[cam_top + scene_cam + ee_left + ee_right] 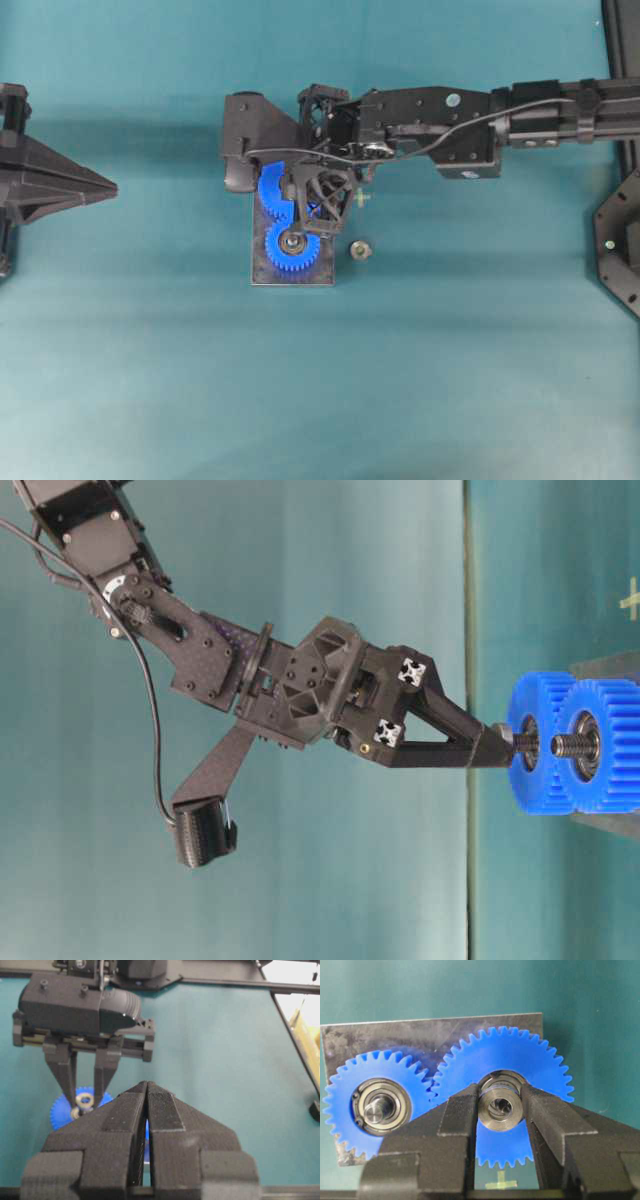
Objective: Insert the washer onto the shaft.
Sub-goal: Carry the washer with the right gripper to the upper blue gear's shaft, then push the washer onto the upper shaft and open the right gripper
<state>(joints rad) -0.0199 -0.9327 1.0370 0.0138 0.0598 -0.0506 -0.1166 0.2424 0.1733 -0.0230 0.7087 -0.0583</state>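
Right arm reaches in over the plate (262,270), wrist pitched down — right gripper (500,1107) clamps the washer (499,1109) between both fingers, held right over the hub of the blue gear (502,1095) nearer the plate's back edge. Left gripper (146,1105) parked off at the table's left edge, jaws pressed together, holding nothing.

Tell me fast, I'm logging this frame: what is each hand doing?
Left hand: closed, holding nothing.
Right hand: closed on the washer, at the gear.
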